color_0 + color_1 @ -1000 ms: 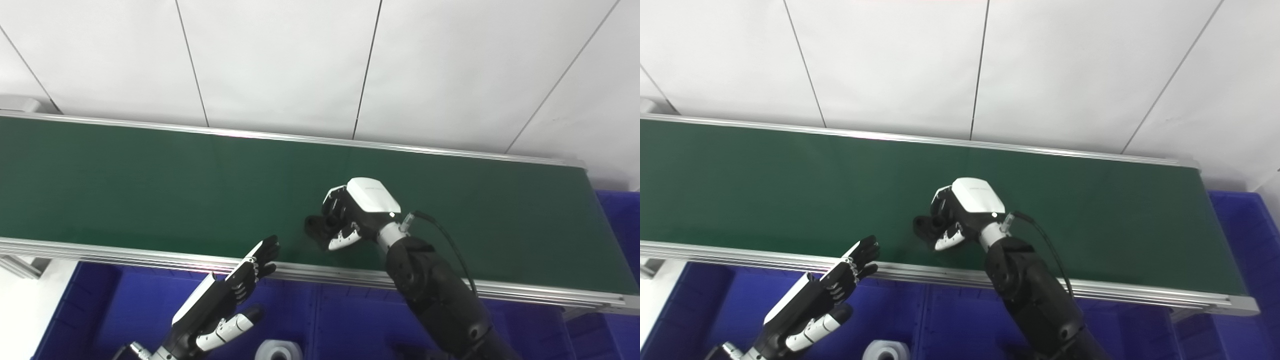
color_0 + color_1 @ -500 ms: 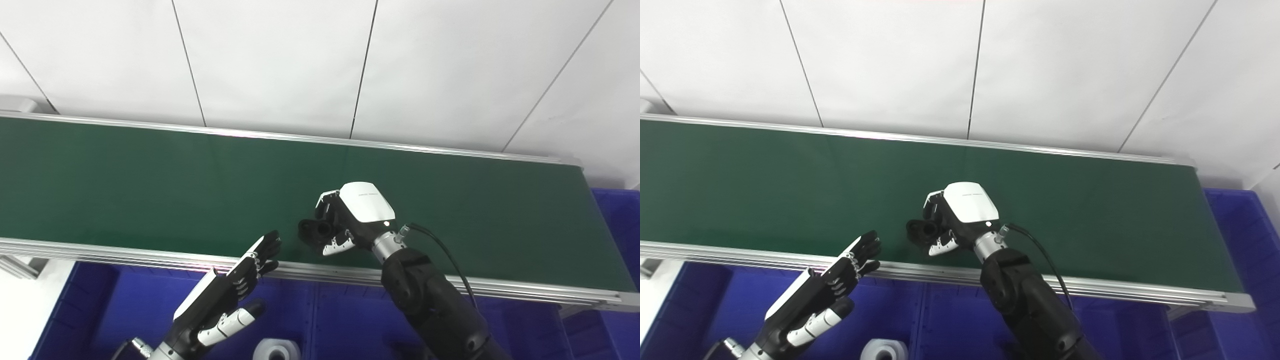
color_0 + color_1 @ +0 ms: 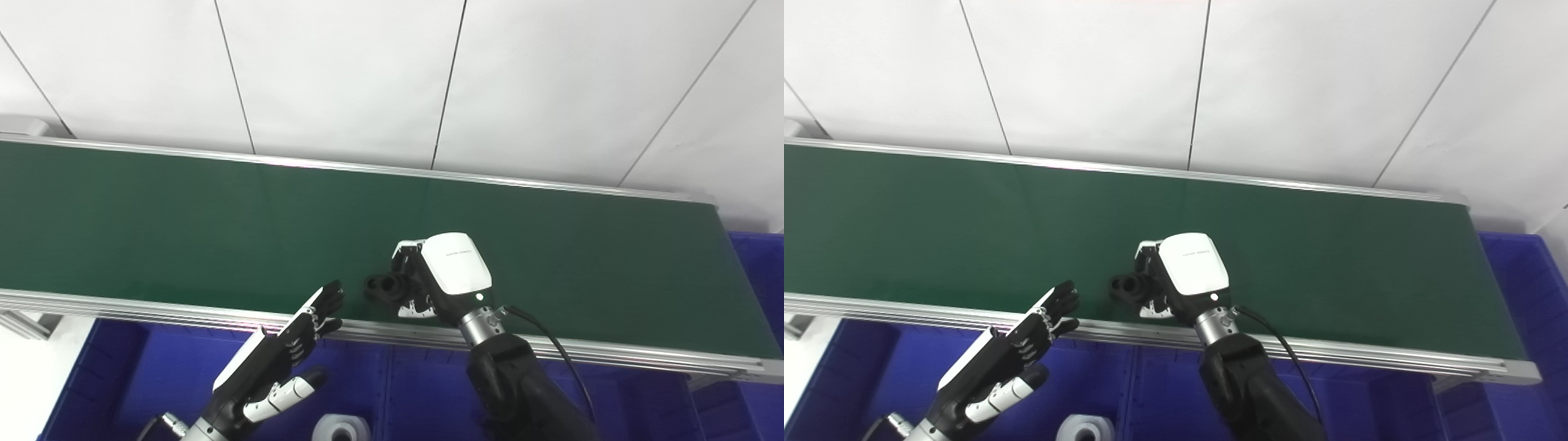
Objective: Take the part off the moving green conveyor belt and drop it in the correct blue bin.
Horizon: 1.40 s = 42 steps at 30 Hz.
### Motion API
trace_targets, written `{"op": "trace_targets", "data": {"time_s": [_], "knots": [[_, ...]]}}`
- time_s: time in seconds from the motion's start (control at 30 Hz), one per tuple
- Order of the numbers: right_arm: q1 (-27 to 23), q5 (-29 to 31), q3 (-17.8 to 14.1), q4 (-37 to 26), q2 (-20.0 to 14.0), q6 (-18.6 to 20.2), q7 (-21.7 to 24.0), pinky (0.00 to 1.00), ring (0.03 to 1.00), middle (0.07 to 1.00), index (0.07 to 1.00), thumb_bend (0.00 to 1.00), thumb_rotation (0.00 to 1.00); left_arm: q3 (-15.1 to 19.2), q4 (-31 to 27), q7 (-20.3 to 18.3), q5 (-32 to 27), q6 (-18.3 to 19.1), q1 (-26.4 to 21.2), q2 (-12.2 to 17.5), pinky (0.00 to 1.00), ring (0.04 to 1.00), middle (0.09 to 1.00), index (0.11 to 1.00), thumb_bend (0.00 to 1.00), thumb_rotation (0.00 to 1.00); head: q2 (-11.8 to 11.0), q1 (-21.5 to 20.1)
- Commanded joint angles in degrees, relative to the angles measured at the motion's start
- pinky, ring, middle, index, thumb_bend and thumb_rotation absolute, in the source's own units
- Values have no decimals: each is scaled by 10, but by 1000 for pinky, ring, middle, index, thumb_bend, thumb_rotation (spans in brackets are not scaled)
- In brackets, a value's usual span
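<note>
A small black part with a round hole sticks out to the left of my right hand, which is shut on it just above the near side of the green conveyor belt. The same part and right hand appear in the right eye view. My left hand hovers open with flat fingers over the blue bins, below the belt's near rail and left of the part.
A white roll lies in a blue bin at the bottom middle. Another blue bin sits beyond the belt's right end. Aluminium rails edge the belt; a white panelled wall stands behind.
My right hand has pulled the black part toward the belt's near edge, lifting it slightly. The left hand has barely moved.
</note>
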Motion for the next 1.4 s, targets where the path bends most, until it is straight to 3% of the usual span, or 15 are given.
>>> {"op": "trace_targets", "data": {"time_s": [0.0,0.33,0.43,0.5,0.77,1.03,1.23,1.37], "knots": [[0,4,-17,-41,8,-24,-29,341,406,447,514,518,0,2,-8,3,1,-15,-6,0,946,1000,1000,1000,349,705,1,0],[68,6,-57,-128,20,-19,-26,395,415,453,533,516,0,4,-11,8,7,-7,-5,1,938,1000,1000,1000,353,696,-2,-2],[83,7,-67,-136,23,-26,-39,338,397,435,531,515,0,4,-10,7,7,-10,-6,3,935,1000,1000,1000,353,711,-2,-1],[94,12,-74,-144,26,-29,-46,313,425,480,495,520,0,5,-11,9,10,-10,-5,4,930,999,1000,1000,354,715,-2,-2],[146,26,-99,-194,38,-35,-56,324,389,441,533,515,0,5,-16,8,10,-12,0,5,934,1000,1000,1000,356,716,3,-3],[274,7,-103,-282,57,-32,-75,304,381,443,531,515,0,4,-28,6,4,-3,3,6,935,1000,1000,1000,353,725,17,-10],[364,13,-101,-298,54,-65,-99,328,388,454,532,516,0,6,-37,4,5,1,0,12,915,1000,1000,1000,345,762,31,-21],[415,8,-96,-302,54,-78,-103,337,393,446,531,516,0,10,-57,10,9,27,-1,13,896,992,1000,1000,318,760,44,-34]]}}
